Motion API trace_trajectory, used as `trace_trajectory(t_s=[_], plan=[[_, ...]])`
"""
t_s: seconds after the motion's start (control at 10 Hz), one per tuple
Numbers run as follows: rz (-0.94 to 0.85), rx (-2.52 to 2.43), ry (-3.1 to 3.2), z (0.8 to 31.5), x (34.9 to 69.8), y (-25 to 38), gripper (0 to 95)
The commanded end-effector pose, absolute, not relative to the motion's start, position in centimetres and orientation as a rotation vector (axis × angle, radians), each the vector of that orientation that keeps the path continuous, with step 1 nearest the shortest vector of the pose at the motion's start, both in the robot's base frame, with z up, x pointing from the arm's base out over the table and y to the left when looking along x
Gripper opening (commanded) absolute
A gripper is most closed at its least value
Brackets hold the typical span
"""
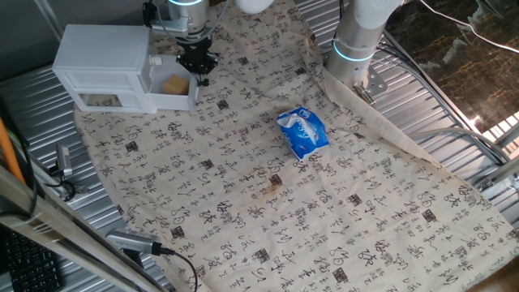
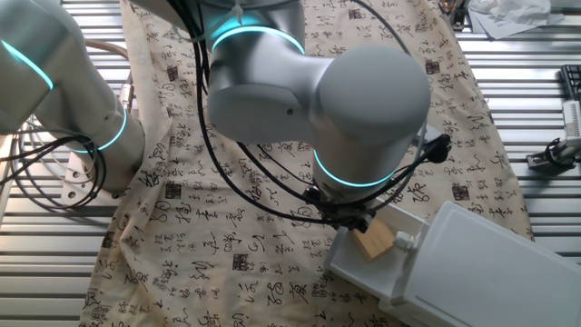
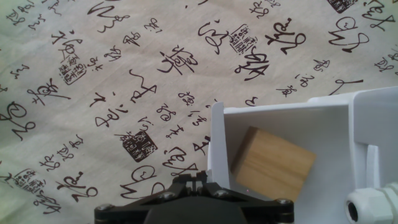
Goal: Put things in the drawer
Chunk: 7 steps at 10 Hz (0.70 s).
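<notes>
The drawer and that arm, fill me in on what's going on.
The wooden block already lies inside the pulled-out drawer of the white cabinet. The gripper hangs by the drawer's front edge, its jaws shut on nothing. The drawer is open, not yet pushed in. A blue packet lies on the patterned cloth, away from the arm.

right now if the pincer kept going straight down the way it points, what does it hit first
Probably the front wall of the open drawer, or the cloth just outside it. The wooden block lies slightly to the side, inside the drawer; depth is unclear.
</notes>
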<state>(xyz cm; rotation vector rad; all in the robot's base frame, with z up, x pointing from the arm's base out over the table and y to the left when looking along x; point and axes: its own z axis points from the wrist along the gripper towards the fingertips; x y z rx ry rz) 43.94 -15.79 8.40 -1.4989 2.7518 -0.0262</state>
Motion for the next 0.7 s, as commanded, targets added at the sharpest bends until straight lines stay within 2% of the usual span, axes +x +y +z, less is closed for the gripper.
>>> trace_trajectory(t_s=[0.1, 0.7], plan=[[-0.036, -1.500, 2.755, 8.53, 43.92, -15.82, 0.0], [-0.064, -1.512, 2.742, 8.90, 43.87, -15.79, 0.0]])
